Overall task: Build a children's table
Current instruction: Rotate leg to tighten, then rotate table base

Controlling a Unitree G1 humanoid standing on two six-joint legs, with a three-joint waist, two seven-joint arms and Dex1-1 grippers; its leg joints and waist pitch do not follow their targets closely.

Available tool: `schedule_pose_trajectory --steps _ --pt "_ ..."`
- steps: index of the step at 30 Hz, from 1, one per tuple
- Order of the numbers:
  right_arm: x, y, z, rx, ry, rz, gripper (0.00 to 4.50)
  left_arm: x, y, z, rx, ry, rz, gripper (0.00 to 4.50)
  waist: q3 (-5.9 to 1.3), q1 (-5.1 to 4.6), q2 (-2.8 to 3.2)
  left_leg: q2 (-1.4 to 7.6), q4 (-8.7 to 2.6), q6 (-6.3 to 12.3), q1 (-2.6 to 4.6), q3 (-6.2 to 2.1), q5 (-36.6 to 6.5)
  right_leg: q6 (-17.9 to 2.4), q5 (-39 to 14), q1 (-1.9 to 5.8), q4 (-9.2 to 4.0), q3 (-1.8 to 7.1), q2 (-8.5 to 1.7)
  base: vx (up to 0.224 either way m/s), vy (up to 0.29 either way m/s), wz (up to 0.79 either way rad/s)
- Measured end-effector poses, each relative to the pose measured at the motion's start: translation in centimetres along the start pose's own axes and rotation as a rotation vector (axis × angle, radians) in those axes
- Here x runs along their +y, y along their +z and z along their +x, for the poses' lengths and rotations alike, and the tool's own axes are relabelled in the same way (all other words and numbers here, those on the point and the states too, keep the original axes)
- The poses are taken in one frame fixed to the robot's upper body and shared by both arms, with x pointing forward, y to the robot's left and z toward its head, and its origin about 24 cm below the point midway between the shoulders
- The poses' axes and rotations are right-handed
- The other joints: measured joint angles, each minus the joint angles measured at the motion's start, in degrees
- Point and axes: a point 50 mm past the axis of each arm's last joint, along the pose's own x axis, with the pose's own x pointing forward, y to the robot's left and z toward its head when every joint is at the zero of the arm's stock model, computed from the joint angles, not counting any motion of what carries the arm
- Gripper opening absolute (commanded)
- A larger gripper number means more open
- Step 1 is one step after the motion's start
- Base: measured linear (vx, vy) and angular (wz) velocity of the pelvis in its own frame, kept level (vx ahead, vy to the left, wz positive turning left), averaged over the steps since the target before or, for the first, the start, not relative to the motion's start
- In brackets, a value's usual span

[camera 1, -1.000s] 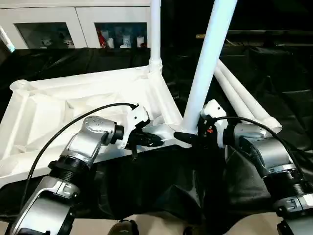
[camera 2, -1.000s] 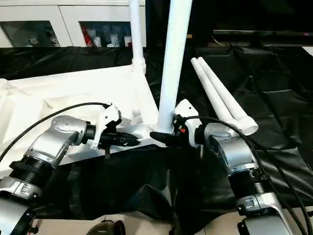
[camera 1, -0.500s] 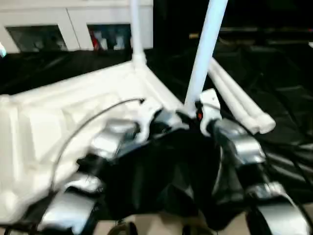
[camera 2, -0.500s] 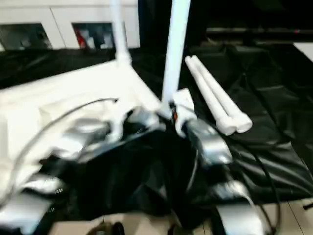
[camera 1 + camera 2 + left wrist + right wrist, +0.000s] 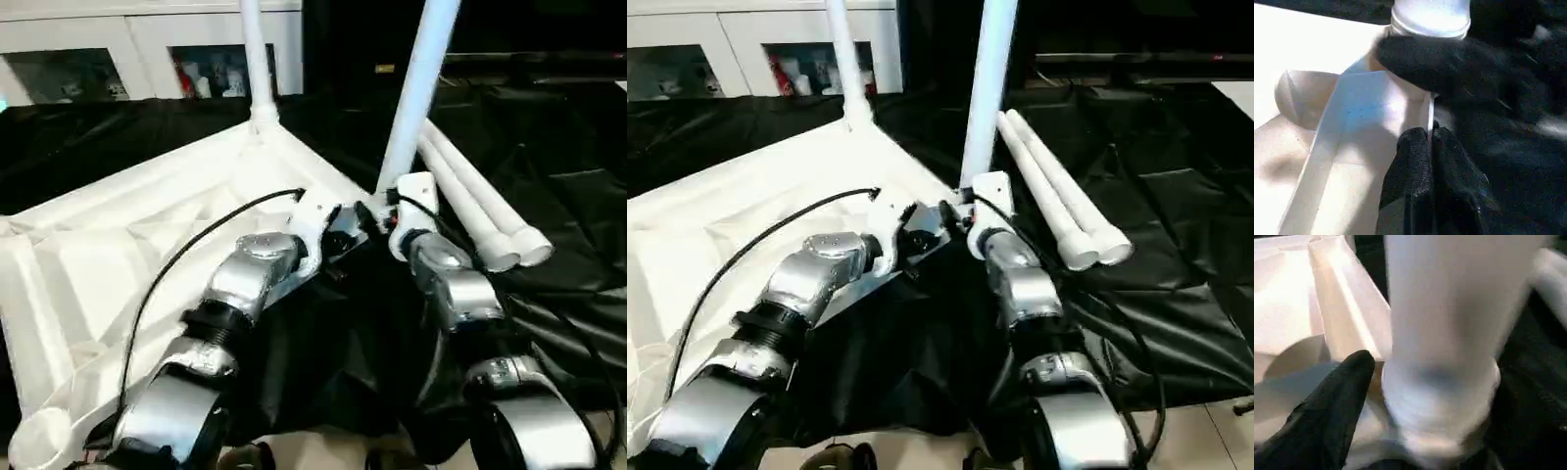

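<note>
**Second leg standing in its corner socket, both grippers at its base**

Head views: the table top (image 5: 127, 225) is lying ribbed side up on the black cloth (image 5: 1176, 245). One fitted leg (image 5: 253, 59) is rising from the far corner; a second leg (image 5: 416, 88) is leaning up from the near corner, right where the left gripper (image 5: 355, 223) and right gripper (image 5: 377, 211) are meeting. Two spare legs (image 5: 1058, 191) are lying just beside it.

Left wrist view: the left gripper's fingers (image 5: 1415, 161) are pinching shut on the thin edge wall of the table top, just beside the socket.

Right wrist view: one finger (image 5: 1334, 396) is standing just left of the leg's base (image 5: 1442, 382); whether that gripper is clasping the leg or standing clear, I cannot tell.

The plastic is probably light, stiff and slick; gripping low, near the socket, looks likely to be steadiest.
</note>
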Motion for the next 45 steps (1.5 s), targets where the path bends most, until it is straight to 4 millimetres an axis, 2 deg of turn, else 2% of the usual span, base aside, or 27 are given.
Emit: schedule_pose_trajectory --steps 2,4,7,9,11,15,19,21,22,24,25,28,33,36,39,40,41,44,45 --pt "-0.2 0.0 -0.6 -0.014 -0.001 -0.002 3.97 0.4 0.5 0.2 -0.046 0.047 -0.048 0.6 0.0 -0.15 0.0 0.0 0.06 0.21 -0.11 0.01 0.05 0.0 0.0 -0.1 0.0 0.01 -0.01 0.0 0.0 0.0" --pt "-1.3 0.0 -1.4 -0.025 -0.018 -0.023 3.97 0.6 2.4 0.3 -0.138 0.096 -0.038 0.68 0.01 0.21 -0.02 0.03 0.11 0.3 -0.25 -0.07 0.09 0.01 0.01 -0.16 0.02 -0.12 -0.01 0.0 0.0 0.0" --pt "-1.9 0.1 -2.1 -0.033 -0.025 -0.046 3.97 1.7 4.8 -0.3 -0.226 0.183 -0.004 1.02 -0.04 0.1 0.03 0.07 0.14 0.31 -0.14 -0.09 0.11 0.05 0.03 -0.1 0.1 -0.16 0.0 0.0 0.0 0.0" --pt "-2.0 -0.1 -2.6 -0.031 -0.009 -0.066 3.97 2.9 5.0 -1.0 -0.234 0.258 0.022 1.11 -0.06 -0.09 0.06 0.07 0.14 0.28 0.02 -0.09 0.09 0.06 0.03 0.0 0.1 -0.12 0.03 0.0 0.0 0.0" --pt "-2.3 -0.6 -2.9 -0.007 -0.006 -0.072 3.97 4.5 4.4 -2.1 -0.221 0.343 0.036 1.43 -0.06 -0.26 0.06 0.08 0.14 0.15 0.04 -0.1 0.04 0.09 0.05 0.01 0.11 -0.12 0.04 0.0 0.0 0.0" --pt "-1.7 -2.4 -3.3 0.096 0.05 -0.066 3.97 8.1 2.7 -5.9 -0.156 0.526 0.129 1.66 -0.07 -0.4 0.03 0.12 0.16 0.13 0.03 -0.14 0.06 0.1 0.07 -0.02 0.18 -0.16 0.06 0.0 0.0 0.0" --pt "0.5 -3.1 -3.0 0.14 0.134 -0.056 3.97 11.5 0.6 -11.5 -0.025 0.722 0.24 1.66 -0.05 -0.37 -0.05 0.14 0.15 -0.02 -0.02 -0.14 -0.01 0.11 0.06 -0.09 0.17 -0.16 0.08 0.0 0.0 0.0" --pt "1.1 -3.0 -2.7 0.144 0.15 -0.055 3.97 12.2 0.1 -13.1 0.025 0.78 0.272 1.66 -0.07 0.2 -0.12 0.13 0.16 -0.03 -0.03 -0.1 -0.01 0.12 0.05 -0.05 0.14 -0.14 0.06 0.0 0.0 0.0" --pt "1.9 -2.6 -2.2 0.139 0.17 -0.048 3.97 12.7 -0.4 -14.8 0.077 0.824 0.313 1.66 -0.05 0.22 -0.18 0.13 0.18 -0.03 -0.03 -0.08 -0.02 0.11 0.06 -0.07 0.14 -0.07 0.06 0.0 0.0 0.0" --pt "2.4 -2.0 -1.6 0.132 0.183 -0.051 3.97 13.2 -0.9 -16.9 0.151 0.882 0.359 1.66 -0.05 0.13 -0.34 0.12 0.18 -0.05 -0.02 -0.08 -0.01 0.12 0.05 -0.06 0.15 -0.06 0.06 0.0 0.0 0.0" --pt "2.5 -1.9 -1.4 0.134 0.181 -0.05 3.97 13.5 -1.1 -18.2 0.192 0.914 0.382 1.5 -0.07 0.29 -0.45 0.12 0.18 -0.08 -0.02 -0.1 -0.01 0.13 0.05 -0.06 0.16 -0.07 0.06 0.0 0.0 0.0" --pt "2.7 -1.7 -1.1 0.135 0.178 -0.049 3.97 13.8 -1.1 -19.8 0.24 0.959 0.399 1.31 -0.08 0.92 -0.47 0.07 0.18 -0.09 0.0 -0.11 -0.01 0.17 0.03 -0.02 0.16 0.0 0.06 0.0 0.0 0.0" --pt "3.7 -1.4 0.0 0.16 0.206 -0.042 3.61 14.3 -2.5 -23.0 0.424 0.977 0.442 0.94 -0.09 -0.24 -0.59 0.08 0.13 -0.19 0.06 -0.17 0.04 0.45 0.14 -0.13 0.21 0.0 0.08 0.0 0.0 0.0" --pt "3.6 -1.3 0.3 0.17 0.201 -0.046 3.24 13.6 -3.7 -22.7 0.494 0.891 0.398 0.82 -0.11 -0.25 -0.62 0.08 0.05 -0.22 0.13 -0.17 0.06 0.46 0.14 -0.12 0.22 -0.01 0.08 0.0 0.0 0.0" --pt "3.8 -1.4 0.4 0.18 0.205 -0.045 3.06 12.7 -5.2 -22.2 0.566 0.798 0.35 0.47 -0.1 -0.28 -0.64 0.08 0.06 -0.23 0.12 -0.17 0.06 0.38 0.21 -0.12 0.24 0.02 0.08 0.0 0.0 0.0" --pt "3.8 -1.5 0.4 0.185 0.208 -0.044 2.81 12.4 -5.7 -22.1 0.595 0.758 0.34 0.42 -0.1 -0.27 -0.71 0.08 0.06 -0.23 0.12 -0.17 0.06 0.33 0.24 -0.12 0.24 0.01 0.08 0.0 0.0 0.0" --pt "3.8 -1.6 0.4 0.187 0.211 -0.043 2.76 12.2 -6.0 -22.2 0.614 0.728 0.331 0.28 -0.11 -0.27 -0.72 0.08 0.06 -0.23 0.13 -0.17 0.06 0.33 0.24 -0.12 0.24 0.02 0.08 0.0 0.0 0.0" --pt "3.6 -1.9 0.5 0.194 0.209 -0.045 2.62 11.6 -6.4 -21.9 0.611 0.648 0.287 0.05 -0.1 -0.18 -0.79 0.08 0.05 -0.23 0.12 -0.17 0.06 0.34 0.23 -0.12 0.24 0.0 0.08 0.0 0.0 0.0" --pt "3.7 -1.9 0.5 0.198 0.212 -0.044 2.37 11.4 -6.4 -21.8 0.61 0.62 0.28 0.0 -0.1 -0.14 -0.79 0.08 0.06 -0.23 0.12 -0.17 0.06 0.34 0.23 -0.12 0.24 0.01 0.08 0.0 0.0 0.0"
